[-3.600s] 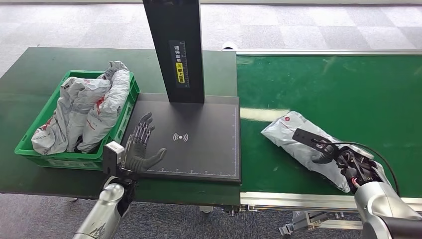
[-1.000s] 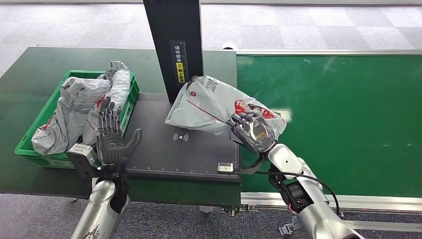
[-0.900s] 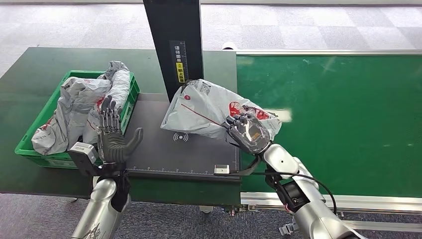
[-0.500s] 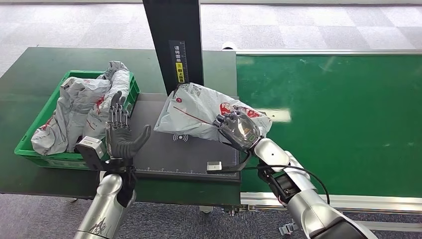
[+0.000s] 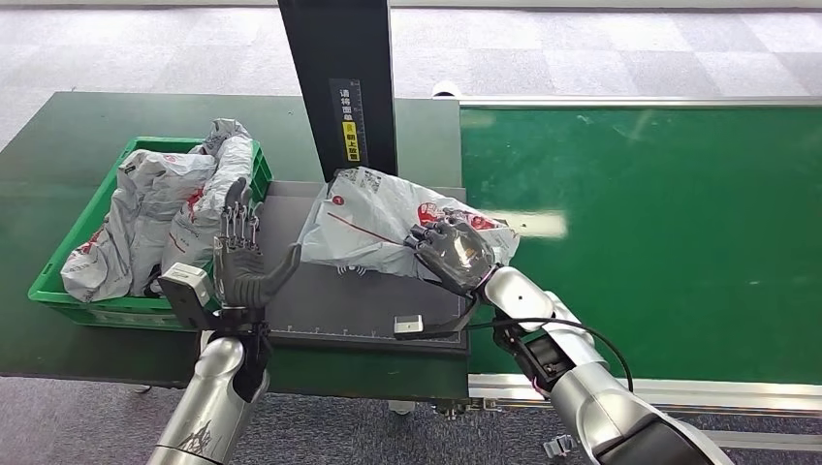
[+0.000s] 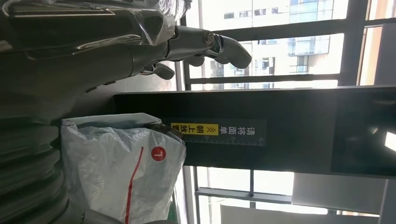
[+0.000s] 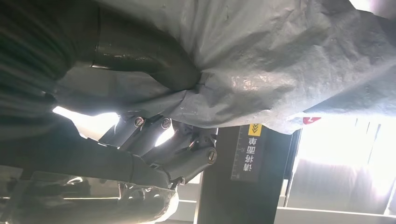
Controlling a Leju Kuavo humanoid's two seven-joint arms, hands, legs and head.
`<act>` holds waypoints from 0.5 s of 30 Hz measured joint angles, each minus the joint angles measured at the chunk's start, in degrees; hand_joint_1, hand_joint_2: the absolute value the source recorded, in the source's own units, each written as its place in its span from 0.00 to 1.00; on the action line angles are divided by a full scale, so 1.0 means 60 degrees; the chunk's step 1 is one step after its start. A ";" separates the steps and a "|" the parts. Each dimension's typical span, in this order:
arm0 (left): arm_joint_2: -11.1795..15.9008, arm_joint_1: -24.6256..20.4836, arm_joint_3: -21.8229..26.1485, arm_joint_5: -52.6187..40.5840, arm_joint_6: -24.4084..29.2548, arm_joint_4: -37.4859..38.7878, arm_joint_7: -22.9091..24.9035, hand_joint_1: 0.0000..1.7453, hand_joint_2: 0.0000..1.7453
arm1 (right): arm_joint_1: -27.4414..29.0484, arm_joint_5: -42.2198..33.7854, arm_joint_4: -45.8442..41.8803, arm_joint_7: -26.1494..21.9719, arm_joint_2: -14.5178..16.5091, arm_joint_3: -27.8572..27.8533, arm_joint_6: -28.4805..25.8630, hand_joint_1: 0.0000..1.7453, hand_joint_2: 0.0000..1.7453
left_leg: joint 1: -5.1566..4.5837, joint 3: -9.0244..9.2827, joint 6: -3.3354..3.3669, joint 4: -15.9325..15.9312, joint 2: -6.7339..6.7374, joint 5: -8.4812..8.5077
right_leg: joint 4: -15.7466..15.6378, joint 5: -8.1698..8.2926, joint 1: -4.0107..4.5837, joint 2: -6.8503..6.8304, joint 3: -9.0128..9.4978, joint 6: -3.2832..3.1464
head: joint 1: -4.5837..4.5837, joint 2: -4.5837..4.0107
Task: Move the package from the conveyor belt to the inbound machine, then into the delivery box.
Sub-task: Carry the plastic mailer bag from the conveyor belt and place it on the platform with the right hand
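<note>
A grey plastic package (image 5: 388, 221) with red markings lies over the black plate of the inbound machine (image 5: 330, 300), at the foot of its black post (image 5: 339, 87). My right hand (image 5: 451, 254) grips the package's right end from above; in the right wrist view the thumb (image 7: 144, 60) presses into the grey film (image 7: 261, 60). Raised at the plate's left edge, my left hand (image 5: 242, 260) holds nothing, its fingers (image 6: 205, 44) spread and upright. From the left wrist view the package (image 6: 121, 168) and the post's yellow label (image 6: 217, 133) are visible.
A green delivery box (image 5: 73, 291) at the left holds several grey packages (image 5: 165, 208). The green conveyor belt (image 5: 659, 213) stretches to the right. The small camera on my right wrist is over the plate's front edge.
My right hand has carried the package left and up over the plate. My left hand has risen a little.
</note>
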 joint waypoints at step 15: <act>-0.0060 -0.0353 -0.0242 -0.0014 -0.0200 0.0308 0.0000 0.00 1.00 | 0.0081 -0.0122 0.0481 -0.0760 0.0349 0.0448 0.0694 0.70 1.00 | 0.0000 0.0001 0.0000 -0.0001 0.0002 0.0000 | 0.0000 0.0000 0.0000 0.0001 -0.0001 0.0000 | 0.0000 0.0000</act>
